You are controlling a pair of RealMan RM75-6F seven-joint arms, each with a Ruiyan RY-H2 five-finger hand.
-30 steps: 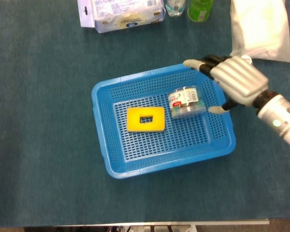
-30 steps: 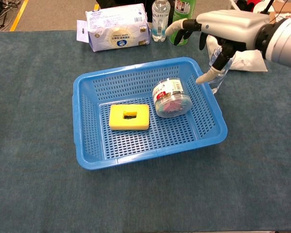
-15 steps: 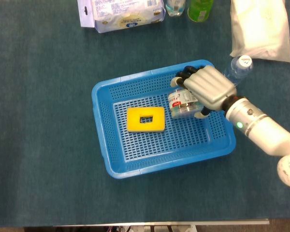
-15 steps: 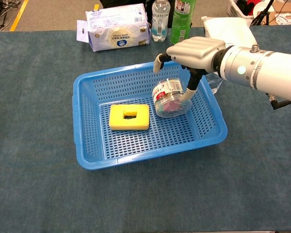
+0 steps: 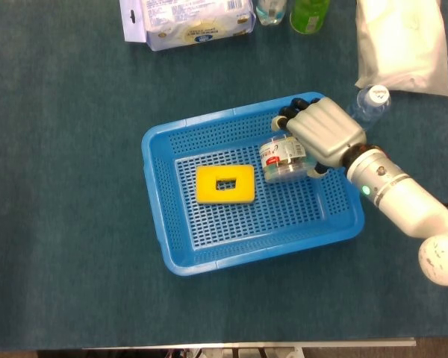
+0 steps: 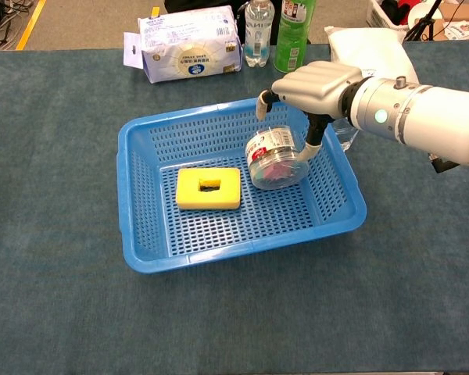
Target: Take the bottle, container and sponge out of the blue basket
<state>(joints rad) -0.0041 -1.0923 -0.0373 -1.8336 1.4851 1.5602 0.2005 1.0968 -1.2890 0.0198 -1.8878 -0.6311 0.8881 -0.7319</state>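
Chest view shows your right hand poised over the container, its fingers curved down on either side of the clear tub without plainly pressing it, so treat them as released and cupped around it, not yet grasping; the head view agrees, with the palm covering the tub's far-right end and dark fingertips hanging over its top edge. The container lies tipped on its side on the floor of the blue basket, directly under your fingers, which is why you come from above with thumb on one side and the rest on the other: that spans its round wall. The sponge, yellow with a slot in the middle, lies flat on the basket floor well to the left of your fingers, untouched. The bottle is already outside the basket, just beyond its rim behind your fingers, on the worktop, so one of three looks done. Your left hand is not in view in either camera. I judge the next move to be closing evenly on the tub, since its smooth curved side may roll or slip if you squeeze off-centre
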